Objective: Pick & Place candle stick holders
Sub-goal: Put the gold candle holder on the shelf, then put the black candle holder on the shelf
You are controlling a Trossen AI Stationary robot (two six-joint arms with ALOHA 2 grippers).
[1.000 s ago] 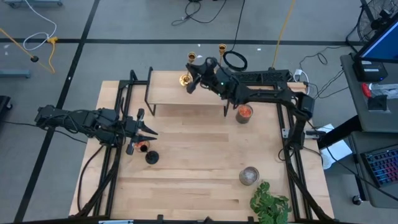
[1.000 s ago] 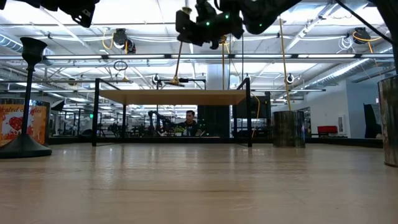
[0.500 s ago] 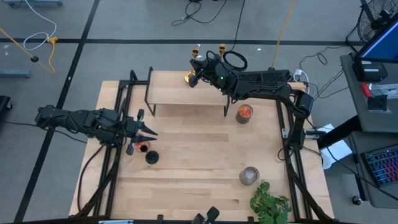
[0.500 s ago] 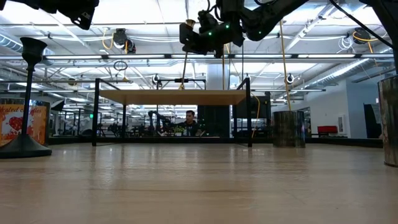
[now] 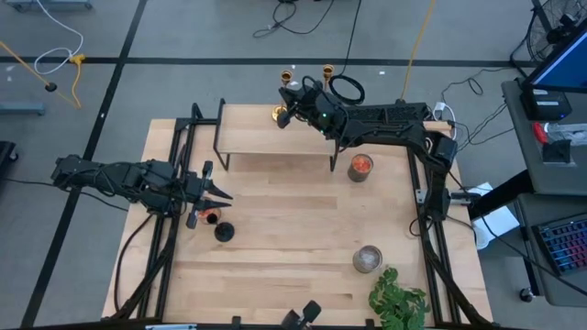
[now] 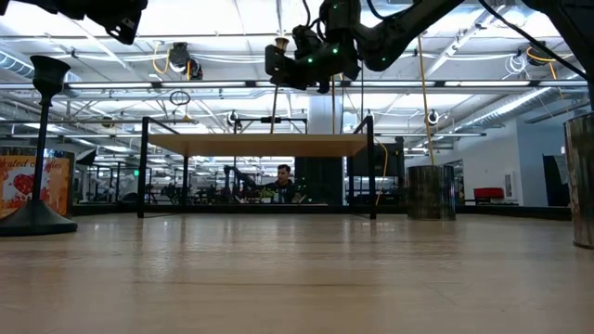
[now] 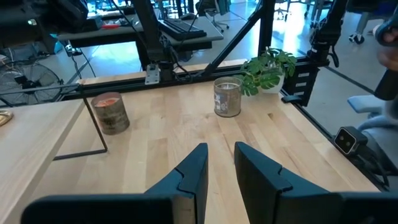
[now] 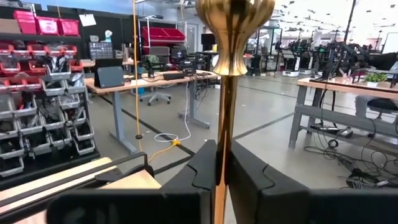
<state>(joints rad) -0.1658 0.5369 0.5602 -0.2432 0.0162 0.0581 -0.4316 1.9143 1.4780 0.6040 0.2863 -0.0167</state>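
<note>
My right gripper (image 5: 292, 99) is over the far edge of the raised wooden shelf (image 5: 275, 139) and is shut on a gold candlestick (image 5: 283, 93). Its cup shows in the right wrist view (image 8: 235, 25). A second gold candlestick (image 5: 327, 71) stands just to the right of it, with its base hidden behind my arm. The black candlestick (image 5: 223, 231) stands on its round base on the table at the left. It also shows in the low view (image 6: 42, 148). My left gripper (image 5: 218, 194) is open and empty just beyond it. My right gripper pinches the gold candlestick's thin stem (image 8: 220, 163) between its two fingers, below the cup. The fingers come about level from the table's right side and lie across the stem. The candlestick is near upright, and its round base (image 6: 271, 119) is down on the shelf top.
A glass jar with red-orange fill (image 5: 360, 167) stands right of the shelf. A grey-filled jar (image 5: 368, 259) and a green plant (image 5: 399, 301) are at the near right. A small red candle jar (image 5: 209, 215) sits beside the black candlestick. Black frame rails run along both table sides.
My right gripper, still shut on the gold candlestick, has gone toward the table's far edge and a little down. The candlestick has tipped from slanting to nearer upright, and its base has shifted toward the far edge.
</note>
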